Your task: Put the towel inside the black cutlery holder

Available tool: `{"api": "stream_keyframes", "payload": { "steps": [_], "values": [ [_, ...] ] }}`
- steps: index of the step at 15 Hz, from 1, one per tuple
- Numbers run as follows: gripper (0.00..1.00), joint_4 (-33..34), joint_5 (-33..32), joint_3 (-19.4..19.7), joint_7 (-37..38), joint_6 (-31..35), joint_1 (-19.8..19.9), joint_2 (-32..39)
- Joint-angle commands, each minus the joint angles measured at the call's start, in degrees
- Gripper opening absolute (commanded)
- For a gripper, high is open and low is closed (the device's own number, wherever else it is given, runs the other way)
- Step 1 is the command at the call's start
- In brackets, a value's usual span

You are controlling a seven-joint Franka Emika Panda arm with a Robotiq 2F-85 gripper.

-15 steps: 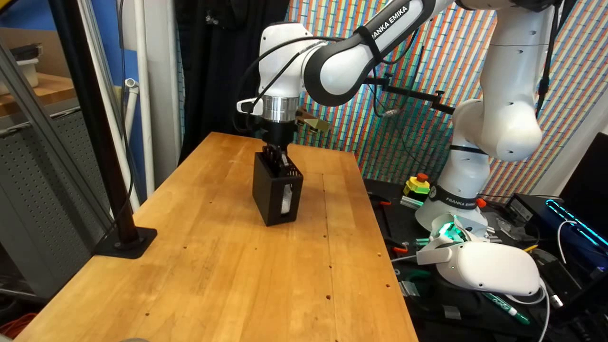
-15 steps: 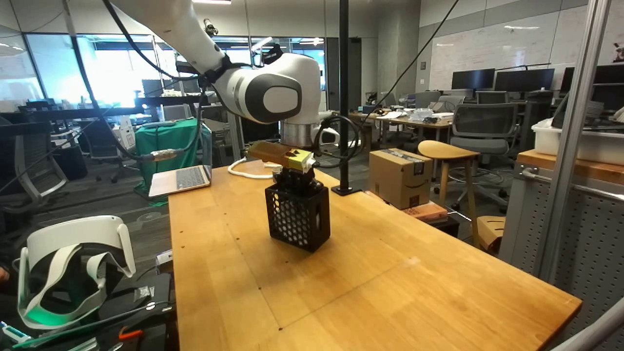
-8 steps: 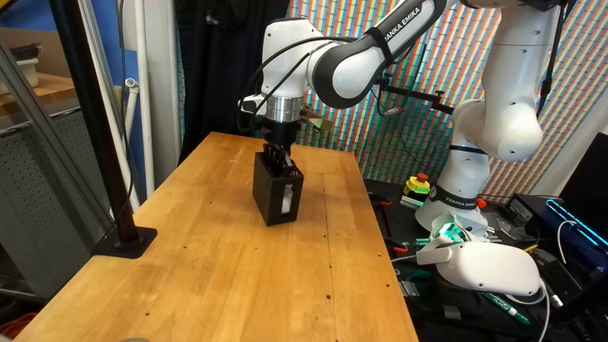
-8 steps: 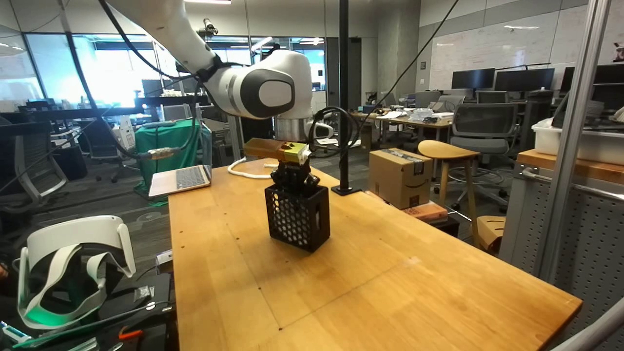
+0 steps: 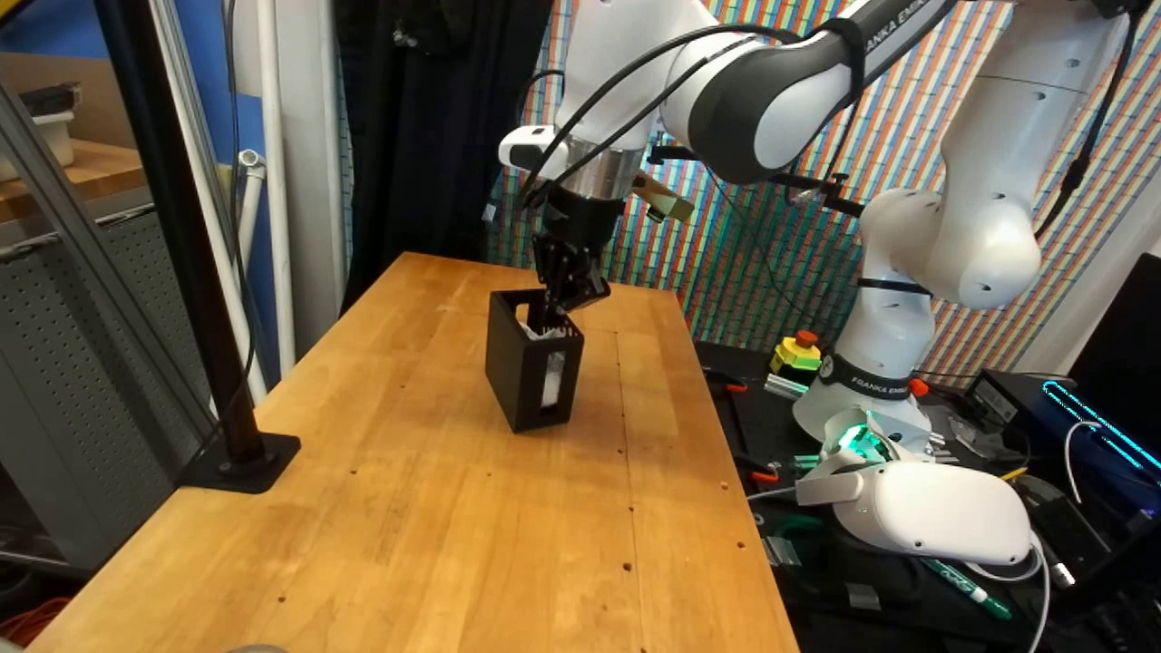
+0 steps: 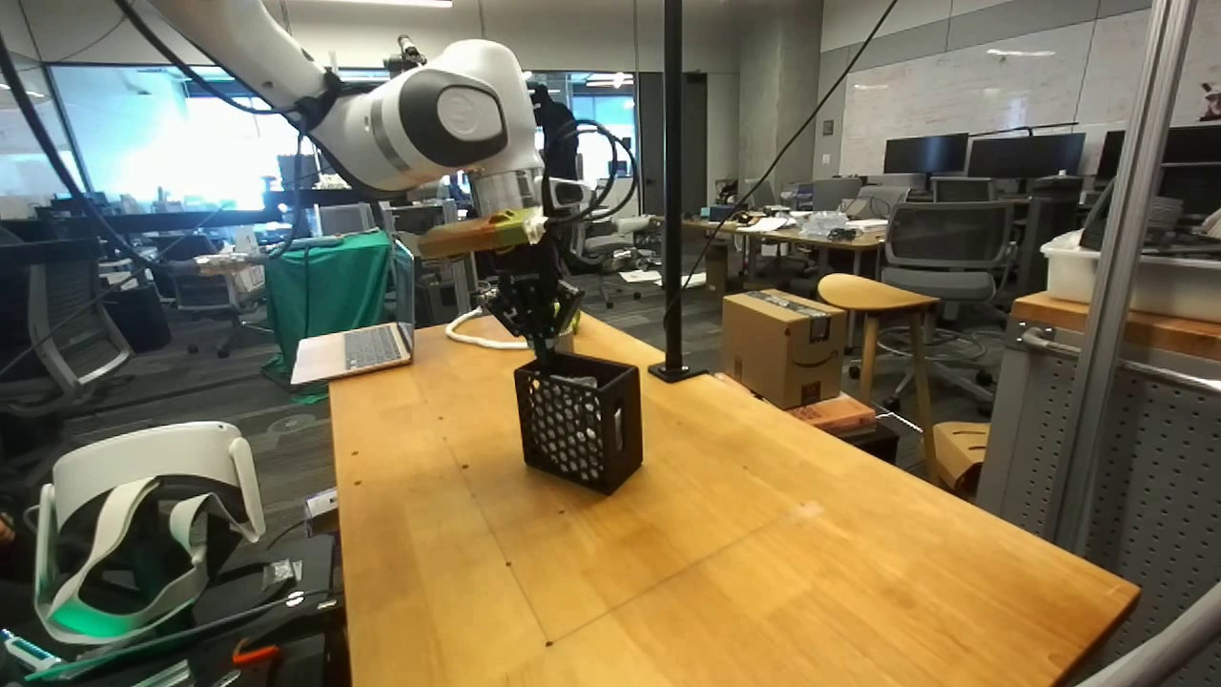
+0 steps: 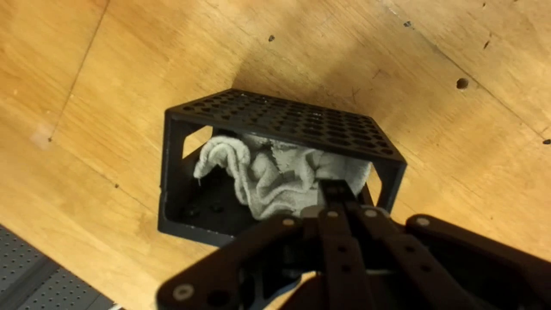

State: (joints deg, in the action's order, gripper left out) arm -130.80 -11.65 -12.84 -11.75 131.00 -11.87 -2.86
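Observation:
The towel (image 7: 275,181), white and crumpled, lies inside the black cutlery holder (image 7: 284,116), filling much of it. Bare holder floor shows at one corner in the wrist view. The holder stands upright on the table in both exterior views (image 5: 526,376) (image 6: 620,458), and white cloth (image 5: 552,381) shows through its end slot. My gripper (image 7: 338,189) is tilted, its two fingers together at the holder's mouth, over one end of the towel. No cloth shows pinched between them. Whether the tips touch the towel I cannot tell.
The wooden table (image 5: 435,508) carries a laptop (image 6: 367,348) and a white hose (image 6: 486,342) towards one end. A black post's base plate (image 5: 240,462) sits at the table's edge. Beside the table lie a white headset (image 5: 943,512) and a red-topped button (image 5: 796,354).
My gripper has risen from deep inside the holder, tilting and shifting towards the robot's base. The cloth at the holder's top has come into view. The holder has hardly moved.

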Motion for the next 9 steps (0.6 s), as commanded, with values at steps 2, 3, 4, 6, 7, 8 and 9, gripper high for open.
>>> {"api": "stream_keyframes", "payload": {
  "steps": [2,3,4,6,7,8,9],
  "values": [
    [0.05,-3.26,-3.23,-1.31,2.31,-2.29,-1.31,-8.66],
    [0.07,-3.81,-3.15,-1.51,2.13,-2.28,-1.57,-9.95],
    [0.16,-4.24,-2.92,-1.70,2.07,-2.10,-1.82,-10.89],
    [0.07,-2.68,-1.74,-1.45,1.10,-1.95,-1.74,-8.44],
    [0.14,-3.18,-1.75,-1.63,1.15,-1.95,-1.92,-9.34],
    [0.21,-3.59,-1.76,-1.73,1.18,-1.96,-2.03,-9.93],
    [0.28,-3.86,-1.77,-1.77,1.20,-1.96,-2.06,-10.24]
  ]
}}
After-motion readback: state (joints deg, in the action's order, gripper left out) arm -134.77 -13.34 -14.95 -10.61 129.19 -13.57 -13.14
